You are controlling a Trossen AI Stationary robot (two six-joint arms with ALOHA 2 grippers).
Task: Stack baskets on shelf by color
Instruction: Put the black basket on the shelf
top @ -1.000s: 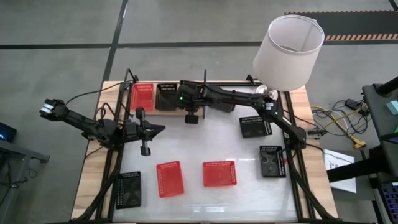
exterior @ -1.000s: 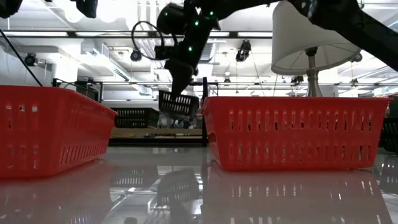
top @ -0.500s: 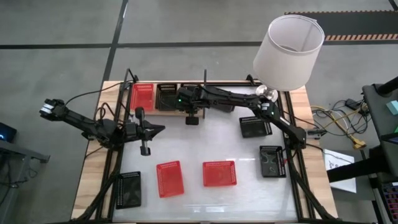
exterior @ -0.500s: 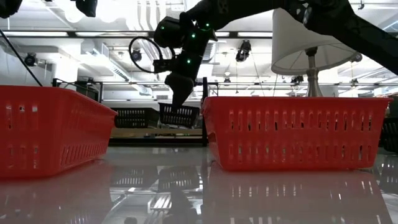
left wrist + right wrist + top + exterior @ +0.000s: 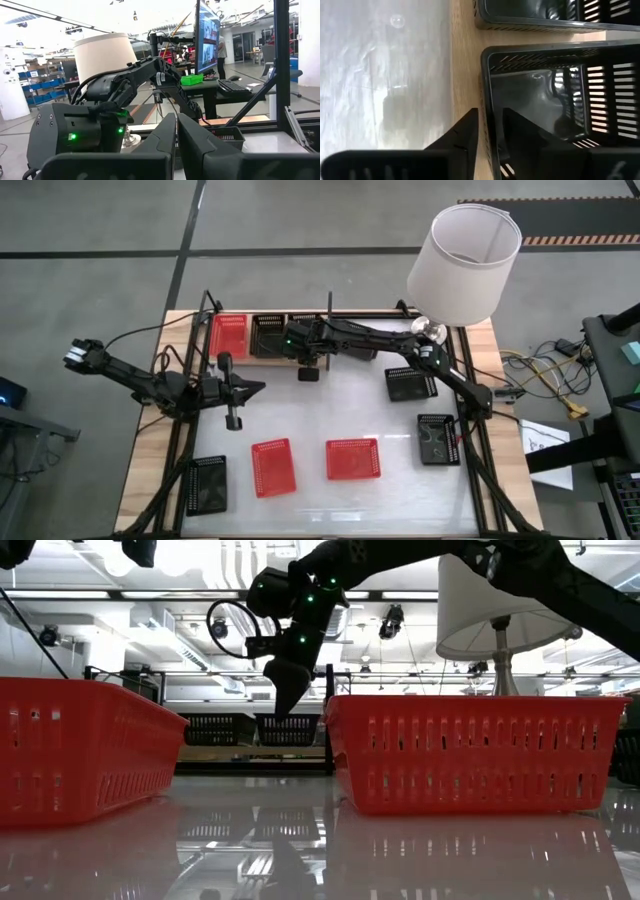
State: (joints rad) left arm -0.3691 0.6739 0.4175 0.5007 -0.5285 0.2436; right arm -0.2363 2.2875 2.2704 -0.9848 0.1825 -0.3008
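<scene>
Black plastic mesh basket (image 5: 555, 100) now sits level on the light-wood shelf board (image 5: 262, 357), where a second ago it hung tilted above; your right gripper (image 5: 490, 130) is opening around its near wall. Release sloppily and a finger snags the rim, dragging it off. Left gripper (image 5: 232, 388), fingers pressed together, waits mid-table

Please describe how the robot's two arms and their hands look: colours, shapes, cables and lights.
Both arms are dark, nearly black, built from slim jointed segments. The left hand ends in two tapering dark fingers; a thin black cable loops along its arm. The right hand has flat, wedge-shaped dark fingers, small green lights glowing on its wrist housing and a black cable loop beside it. No markings are readable.
</scene>
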